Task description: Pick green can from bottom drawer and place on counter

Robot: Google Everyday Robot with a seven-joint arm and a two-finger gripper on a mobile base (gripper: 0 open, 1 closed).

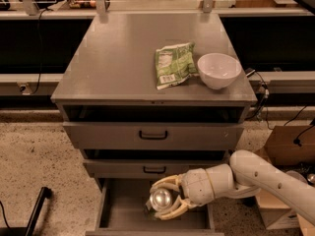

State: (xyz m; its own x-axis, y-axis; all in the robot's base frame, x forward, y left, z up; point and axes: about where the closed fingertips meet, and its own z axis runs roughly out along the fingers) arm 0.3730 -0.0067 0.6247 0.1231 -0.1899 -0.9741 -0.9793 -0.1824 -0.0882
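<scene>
Grey metal table (pixel 123 58) carrying two things on its top.
A flat green snack bag (pixel 173 65) lies right of the middle with its printed label facing up. Just beside it, a white bowl (pixel 219 70) stands upright near the table's right edge. The tool (pixel 156 201) is well below, inside the open bottom drawer (pixel 123 211), wrapped round the green can (pixel 161 199).

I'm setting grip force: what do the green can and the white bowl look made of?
The green can looks like metal: its round top shines mirror-bright. The gripper is closed around it inside the bottom drawer. The white bowl is smooth and glossy, perhaps ceramic or plastic; the look leaves that open.
</scene>
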